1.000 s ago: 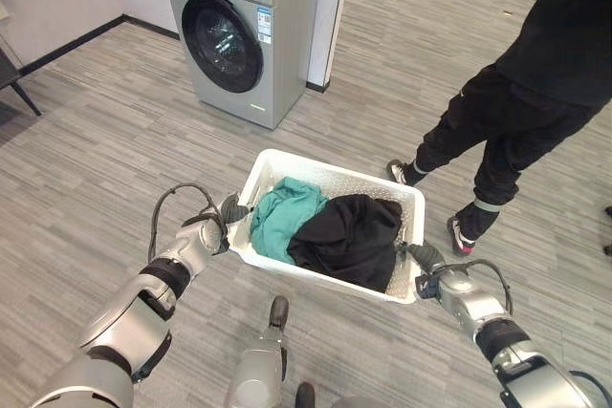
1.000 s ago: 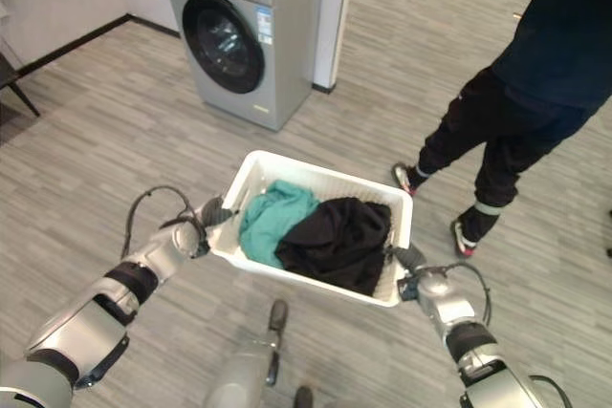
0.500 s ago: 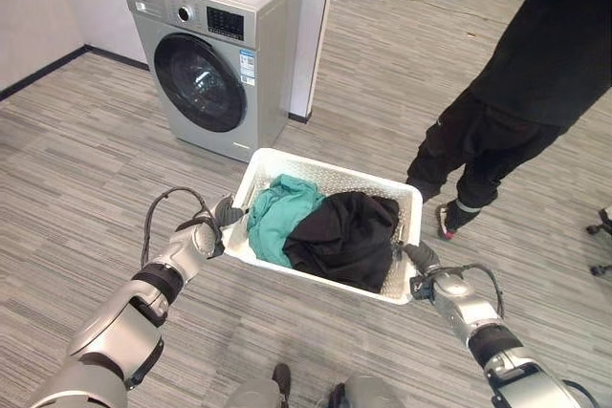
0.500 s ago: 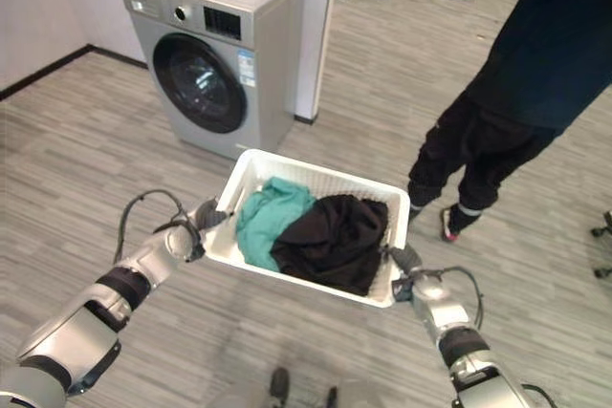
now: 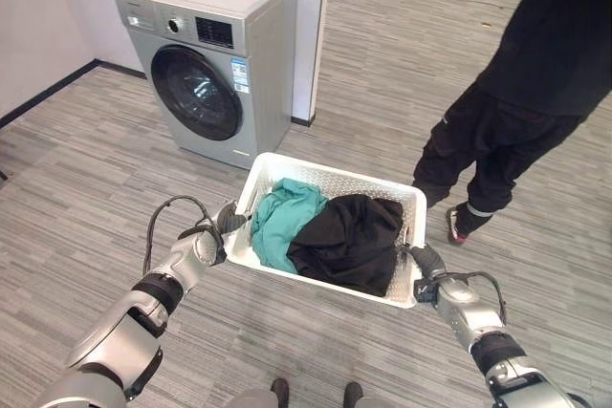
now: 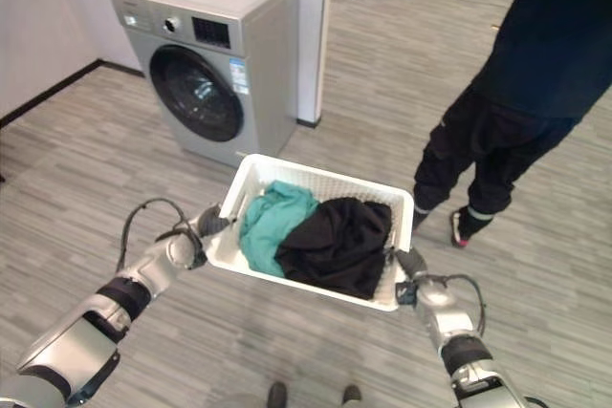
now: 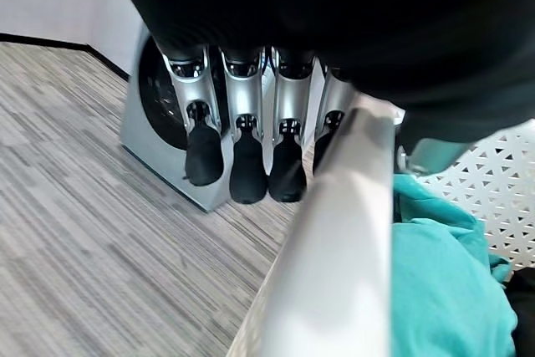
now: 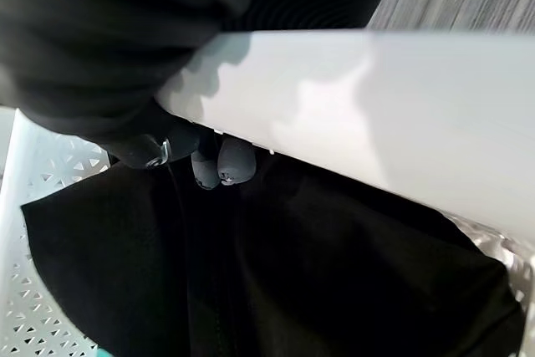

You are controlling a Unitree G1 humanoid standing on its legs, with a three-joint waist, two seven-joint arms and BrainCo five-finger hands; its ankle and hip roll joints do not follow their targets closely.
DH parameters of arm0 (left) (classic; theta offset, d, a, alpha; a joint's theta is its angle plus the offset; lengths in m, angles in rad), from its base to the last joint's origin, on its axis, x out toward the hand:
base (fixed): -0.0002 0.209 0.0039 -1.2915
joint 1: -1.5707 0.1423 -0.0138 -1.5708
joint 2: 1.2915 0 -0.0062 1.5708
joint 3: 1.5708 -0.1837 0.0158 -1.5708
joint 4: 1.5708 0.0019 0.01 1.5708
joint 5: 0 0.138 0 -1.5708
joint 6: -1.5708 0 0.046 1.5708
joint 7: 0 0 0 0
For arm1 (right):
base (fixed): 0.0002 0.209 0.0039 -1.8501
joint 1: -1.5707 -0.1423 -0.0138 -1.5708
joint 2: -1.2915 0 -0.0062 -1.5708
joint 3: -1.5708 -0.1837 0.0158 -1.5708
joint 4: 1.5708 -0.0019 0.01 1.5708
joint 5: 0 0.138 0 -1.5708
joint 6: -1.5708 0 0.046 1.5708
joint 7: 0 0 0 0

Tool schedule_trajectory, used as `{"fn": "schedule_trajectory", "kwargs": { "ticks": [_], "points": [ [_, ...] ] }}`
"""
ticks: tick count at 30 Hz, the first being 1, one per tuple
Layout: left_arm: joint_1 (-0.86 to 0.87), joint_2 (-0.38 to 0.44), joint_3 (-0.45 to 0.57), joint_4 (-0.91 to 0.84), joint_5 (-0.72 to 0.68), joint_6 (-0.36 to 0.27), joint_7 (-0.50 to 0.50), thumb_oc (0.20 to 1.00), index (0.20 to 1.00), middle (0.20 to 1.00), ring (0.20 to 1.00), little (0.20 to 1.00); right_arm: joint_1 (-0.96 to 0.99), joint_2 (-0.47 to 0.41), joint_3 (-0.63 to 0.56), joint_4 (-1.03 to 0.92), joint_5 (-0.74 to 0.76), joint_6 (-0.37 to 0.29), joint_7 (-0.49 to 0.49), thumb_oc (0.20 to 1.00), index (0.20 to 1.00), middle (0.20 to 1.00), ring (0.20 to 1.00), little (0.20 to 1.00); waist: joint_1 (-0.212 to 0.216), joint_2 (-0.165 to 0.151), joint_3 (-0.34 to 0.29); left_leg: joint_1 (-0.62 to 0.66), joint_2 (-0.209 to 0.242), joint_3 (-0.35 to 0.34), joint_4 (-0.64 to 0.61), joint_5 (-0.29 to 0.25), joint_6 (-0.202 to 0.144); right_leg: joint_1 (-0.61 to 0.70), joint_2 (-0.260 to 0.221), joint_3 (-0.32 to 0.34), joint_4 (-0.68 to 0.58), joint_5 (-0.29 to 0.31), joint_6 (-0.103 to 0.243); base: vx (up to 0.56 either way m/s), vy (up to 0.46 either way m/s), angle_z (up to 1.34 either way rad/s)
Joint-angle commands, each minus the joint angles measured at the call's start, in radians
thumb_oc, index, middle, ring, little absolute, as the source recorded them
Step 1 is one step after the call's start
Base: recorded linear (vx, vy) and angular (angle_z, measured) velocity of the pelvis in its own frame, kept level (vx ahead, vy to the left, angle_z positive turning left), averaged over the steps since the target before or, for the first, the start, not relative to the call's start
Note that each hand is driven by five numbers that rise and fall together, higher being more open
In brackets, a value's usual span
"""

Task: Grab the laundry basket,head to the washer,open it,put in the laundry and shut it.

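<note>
Basket (image 5: 413, 200): white, perforated, carried above the floor, near the washer (image 5: 212, 59), whose door is closed. Contents: teal cloth (image 5: 283, 219), black cloth (image 5: 349, 241). Left hand (image 5: 218, 232): fingers (image 7: 248, 156) outside the left rim. Right hand (image 5: 428, 265): apparently clasped on the right rim, fingertips (image 8: 226, 160) inside. Person (image 5: 516, 93) standing beside the basket.

You can't see the basket (image 5: 330, 177) floor, clothes cover it. Person (image 5: 521, 93) cut off above the chest by the frame edge. Right hand (image 8: 219, 159) fingers mostly hidden past the basket rim; left hand (image 7: 242, 135) thumb hidden behind it. Washer (image 5: 206, 74) panel print too small to read.
</note>
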Motion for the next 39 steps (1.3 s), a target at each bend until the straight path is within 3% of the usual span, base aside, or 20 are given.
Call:
{"fn": "schedule_trajectory", "kwargs": {
  "ticks": [1, 4, 5, 16, 22, 24, 27, 28, 31, 32, 33, 34, 35, 37, 38, 39],
  "points": [
    [-0.069, -0.001, 0.075, 0.078, 0.018, -0.005, 0.073, 0.2, 0.2, 0.2, 0.2, 0.2, 0.012, -0.108, -0.09, -0.045, 0.046, -0.114, -0.023, 0.2, 0.2, 0.2, 0.2, 0.2, 0.02, 0.04, -0.12, -0.044, 0.076, -0.013, 0.004, -0.044, -0.049, -0.052, -0.012, -0.005, 0.108, -0.071, 0.042, 0.07, -0.035, -0.02],
    [-0.063, 0.0, 0.079, 0.071, 0.014, -0.006, 0.072, 0.2, 0.2, 0.2, 0.2, 0.2, 0.014, -0.109, -0.08, -0.042, 0.037, -0.109, -0.018, 0.2, 0.2, 0.2, 0.2, 0.2, 0.024, 0.039, -0.124, -0.034, 0.083, -0.015, -0.006, -0.041, -0.053, -0.045, -0.007, -0.008, 0.1, -0.075, 0.04, 0.03, -0.015, -0.02],
    [0.072, -0.034, 0.177, -0.124, 0.13, -0.033, 0.156, 0.2, 0.2, 0.2, 0.2, 0.2, 0.175, -0.042, -0.046, 0.034, -0.085, -0.127, -0.013, 0.2, 0.2, 0.2, 0.2, 0.2, -0.083, 0.094, -0.104, -0.132, 0.204, 0.075, -0.045, 0.004, -0.142, -0.136, -0.031, 0.166, -0.013, -0.076, 0.049, 0.0, 0.0, 0.0],
    [0.098, -0.026, 0.189, -0.125, 0.135, -0.034, 0.15, 0.2, 0.2, 0.2, 0.2, 0.2, 0.161, -0.067, -0.047, -0.003, -0.107, -0.125, -0.02, 0.2, 0.2, 0.2, 0.2, 0.2, -0.075, 0.09, -0.115, -0.133, 0.198, 0.048, -0.045, 0.008, -0.143, -0.114, -0.027, 0.145, -0.013, -0.088, 0.046, 0.0, -0.003, 0.01],
    [0.141, 0.004, 0.252, -0.209, 0.095, -0.032, 0.17, 0.2, 0.2, 0.2, 0.2, 0.2, 0.104, -0.102, -0.074, -0.1, -0.095, -0.138, -0.054, 0.2, 0.2, 0.2, 0.2, 0.2, -0.042, 0.082, -0.077, -0.202, 0.198, -0.005, -0.045, 0.039, -0.153, -0.141, -0.018, 0.116, -0.013, -0.085, 0.037, -0.12, -0.004, 0.17],
    [0.139, 0.012, 0.27, -0.24, 0.084, -0.033, 0.181, 0.2, 0.2, 0.2, 0.2, 0.2, 0.088, -0.116, -0.092, -0.121, -0.091, -0.139, -0.073, 0.2, 0.2, 0.2, 0.2, 0.2, -0.024, 0.071, -0.05, -0.253, 0.206, -0.009, -0.045, 0.064, -0.163, -0.152, -0.025, 0.076, -0.013, -0.085, 0.036, -0.21, 0.001, 0.56],
    [0.129, 0.004, 0.289, -0.275, 0.069, -0.04, 0.195, 0.2, 0.2, 0.2, 0.2, 0.2, 0.084, -0.147, -0.126, -0.12, -0.082, -0.131, -0.111, 0.2, 0.2, 0.2, 0.2, 0.2, -0.031, 0.038, -0.01, -0.351, 0.236, 0.107, 0.177, -0.002, -0.157, -0.125, -0.089, -0.034, -0.013, -0.07, 0.039, -0.15, 0.14, 1.26],
    [0.138, 0.003, 0.297, -0.291, 0.061, -0.043, 0.191, 0.2, 0.2, 0.2, 0.2, 0.2, 0.09, -0.15, -0.138, -0.121, -0.079, -0.125, -0.115, 0.2, 0.2, 0.2, 0.2, 0.2, -0.036, 0.04, -0.017, -0.343, 0.257, 0.149, 0.189, -0.013, -0.155, -0.115, -0.102, -0.059, -0.013, -0.069, 0.043, -0.02, 0.17, 1.39],
    [0.163, 0.004, 0.308, -0.313, 0.062, -0.035, 0.183, 0.2, 0.2, 0.2, 0.2, 0.2, 0.106, -0.152, -0.152, -0.13, -0.075, -0.116, -0.114, 0.2, 0.2, 0.2, 0.2, 0.2, -0.033, 0.048, -0.021, -0.343, 0.263, 0.166, 0.22, -0.023, -0.147, -0.09, -0.116, -0.086, -0.013, -0.066, 0.05, 0.14, 0.275, 1.04],
    [0.221, 0.053, 0.335, -0.386, 0.101, -0.03, 0.156, 0.2, 0.2, 0.2, 0.2, 0.2, 0.145, -0.153, -0.204, -0.161, -0.061, -0.104, -0.103, 0.2, 0.2, 0.2, 0.2, 0.2, -0.011, 0.047, -0.036, -0.371, 0.19, 0.097, 0.324, -0.109, -0.12, -0.033, -0.175, -0.105, 0.024, -0.069, 0.058, 0.19, 0.36, 0.44],
    [0.222, 0.054, 0.335, -0.389, 0.101, -0.028, 0.155, 0.2, 0.2, 0.2, 0.2, 0.2, 0.145, -0.153, -0.204, -0.162, -0.061, -0.103, -0.103, 0.2, 0.2, 0.2, 0.2, 0.2, -0.013, 0.046, -0.038, -0.375, 0.187, 0.096, 0.323, -0.106, -0.118, -0.037, -0.177, -0.106, 0.025, -0.068, 0.059, 0.33, 0.648, 0.6],
    [0.24, 0.068, 0.342, -0.423, 0.093, -0.025, 0.122, 0.2, 0.2, 0.2, 0.2, 0.2, 0.174, -0.167, -0.24, -0.207, -0.062, -0.097, -0.09, 0.2, 0.2, 0.2, 0.2, 0.2, -0.006, 0.051, -0.044, -0.36, 0.129, 0.067, 0.328, -0.142, -0.073, -0.06, -0.193, -0.06, 0.178, -0.103, 0.023, 0.12, 0.298, 0.62],
    [0.241, 0.069, 0.343, -0.425, 0.093, -0.024, 0.121, 0.2, 0.2, 0.2, 0.2, 0.2, 0.174, -0.167, -0.24, -0.208, -0.062, -0.096, -0.09, 0.2, 0.2, 0.2, 0.2, 0.2, -0.007, 0.05, -0.047, -0.363, 0.127, 0.067, 0.325, -0.137, -0.071, -0.066, -0.195, -0.059, 0.182, -0.103, 0.023, 0.2, 0.416, 0.91],
    [0.264, 0.094, 0.365, -0.446, 0.097, -0.018, 0.112, 0.2, 0.2, 0.2, 0.2, 0.2, 0.178, -0.175, -0.253, -0.231, -0.073, -0.095, -0.083, 0.2, 0.2, 0.2, 0.2, 0.2, -0.005, 0.057, -0.048, -0.332, 0.073, 0.039, 0.314, -0.158, -0.031, -0.131, -0.183, 0.002, 0.356, -0.087, 0.002, 0.25, 0.353, 0.71],
    [0.281, 0.097, 0.378, -0.455, 0.099, -0.009, 0.108, 0.2, 0.2, 0.2, 0.2, 0.2, 0.19, -0.172, -0.259, -0.255, -0.073, -0.099, -0.072, 0.2, 0.2, 0.2, 0.2, 0.2, -0.019, 0.064, -0.039, -0.268, 0.04, 0.007, 0.276, -0.162, -0.005, -0.212, -0.102, 0.054, 0.495, -0.105, -0.027, 0.28, 0.328, 0.48],
    [0.281, 0.097, 0.379, -0.457, 0.1, -0.009, 0.107, 0.2, 0.2, 0.2, 0.2, 0.2, 0.19, -0.173, -0.259, -0.255, -0.073, -0.098, -0.071, 0.2, 0.2, 0.2, 0.2, 0.2, -0.018, 0.064, -0.041, -0.269, 0.041, 0.008, 0.271, -0.156, -0.005, -0.218, -0.101, 0.056, 0.497, -0.103, -0.028, 0.38, 0.359, 0.6]
  ]
}}
